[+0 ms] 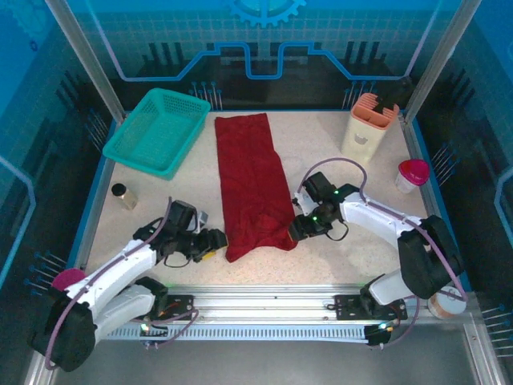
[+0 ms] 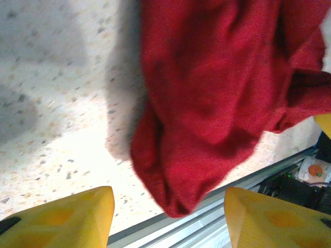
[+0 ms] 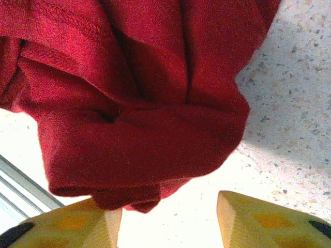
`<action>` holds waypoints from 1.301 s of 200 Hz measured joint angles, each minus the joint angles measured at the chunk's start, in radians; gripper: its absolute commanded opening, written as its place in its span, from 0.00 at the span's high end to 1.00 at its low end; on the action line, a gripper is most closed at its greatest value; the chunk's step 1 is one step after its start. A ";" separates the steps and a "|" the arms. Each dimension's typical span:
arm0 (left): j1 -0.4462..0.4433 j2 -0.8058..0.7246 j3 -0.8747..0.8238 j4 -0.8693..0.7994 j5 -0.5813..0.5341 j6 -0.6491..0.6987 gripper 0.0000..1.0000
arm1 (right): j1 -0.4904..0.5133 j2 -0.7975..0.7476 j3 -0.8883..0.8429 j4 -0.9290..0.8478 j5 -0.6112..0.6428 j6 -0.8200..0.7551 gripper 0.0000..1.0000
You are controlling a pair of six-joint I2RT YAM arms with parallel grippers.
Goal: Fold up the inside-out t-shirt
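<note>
The dark red soft cloth t-shirt (image 1: pixel 250 184) lies on the pale speckled surface (image 1: pixel 160 192) as one long narrow strip, flat along most of its length and bunched into loose folds at its near end. A teal slatted plastic basket (image 1: pixel 156 132) sits just beside the strip's far end, on the left arm's side, not touching it.

The left gripper (image 1: pixel 218 241) is at the near end's left edge, just beside the cloth. In the left wrist view its yellow fingers (image 2: pixel 67 217) stand apart with nothing clamped between them.

The right gripper (image 1: pixel 295 230) is at the opposite edge of the same near end. Its fingers (image 3: pixel 258 222) are also spread, and the rumpled hem (image 3: pixel 129 199) droops onto one fingertip without being pinched.
</note>
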 measured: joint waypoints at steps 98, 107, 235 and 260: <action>-0.381 0.122 -0.045 0.130 -0.293 -0.100 0.28 | -0.032 -0.068 -0.270 0.338 -0.207 0.164 0.42; -0.382 0.146 -0.026 0.122 -0.300 -0.103 0.32 | -0.021 -0.068 -0.270 0.374 -0.220 0.167 0.43; -0.254 -0.156 -0.041 0.246 -0.076 -0.417 0.81 | -0.045 -0.122 -0.147 0.113 -0.150 0.636 0.78; -0.248 -0.032 -0.103 0.226 -0.016 -0.430 0.44 | -0.060 0.066 -0.148 0.038 -0.148 0.613 0.53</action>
